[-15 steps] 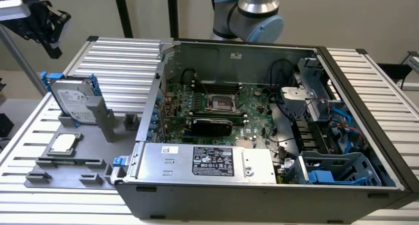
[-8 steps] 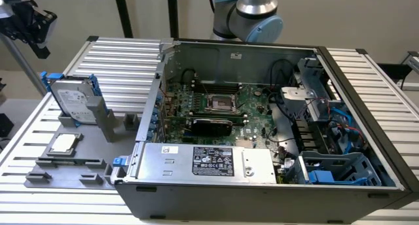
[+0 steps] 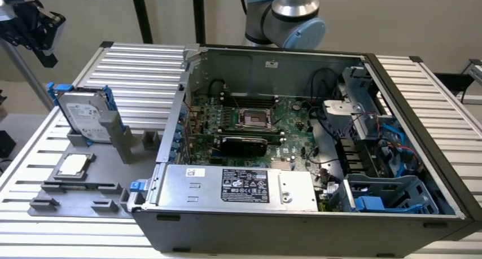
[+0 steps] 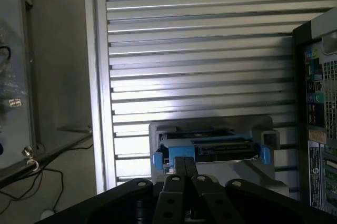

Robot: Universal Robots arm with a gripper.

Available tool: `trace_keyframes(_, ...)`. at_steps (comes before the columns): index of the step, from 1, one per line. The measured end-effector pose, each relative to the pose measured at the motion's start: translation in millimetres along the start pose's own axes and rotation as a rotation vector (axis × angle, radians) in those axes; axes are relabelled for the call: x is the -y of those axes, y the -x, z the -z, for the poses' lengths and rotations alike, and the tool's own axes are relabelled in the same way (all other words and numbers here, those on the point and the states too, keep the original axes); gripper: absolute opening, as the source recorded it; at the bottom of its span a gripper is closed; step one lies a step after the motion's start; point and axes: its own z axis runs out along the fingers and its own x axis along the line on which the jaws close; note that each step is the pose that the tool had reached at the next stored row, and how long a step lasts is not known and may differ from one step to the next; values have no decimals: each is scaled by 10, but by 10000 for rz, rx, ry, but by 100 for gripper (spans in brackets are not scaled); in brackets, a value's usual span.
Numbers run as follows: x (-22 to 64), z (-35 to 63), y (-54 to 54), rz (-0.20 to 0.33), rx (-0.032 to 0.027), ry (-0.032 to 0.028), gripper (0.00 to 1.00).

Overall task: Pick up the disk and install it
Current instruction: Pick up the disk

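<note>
Disk point(image 3: 81, 117) stands on edge in grey holder point(image 3: 121, 141) beside open computer case point(image 3: 226, 232).

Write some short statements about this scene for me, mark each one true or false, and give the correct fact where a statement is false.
1. The disk stands upright in a grey holder, outside the computer case. True.
2. The hand is closed on the disk. False: the hand is shut but holds nothing, and the disk sits apart from it in the holder.
3. The computer case is open and its motherboard can be seen. True.
4. The small square chip lies inside the case. False: it lies on a grey fixture on the table, on the exterior view's left of the case.
</note>
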Motion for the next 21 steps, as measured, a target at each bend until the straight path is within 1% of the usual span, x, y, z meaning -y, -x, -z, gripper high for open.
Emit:
trace_keyframes(3,-1,1,3,-1,-2,-1,11)
trace_keyframes(6,-2,0,33,15,-1,0,11)
trace_keyframes(8,-2,-2,55,125,-6,2,11)
trace_keyframes(21,-1,-34,58,2445,-134,39,11)
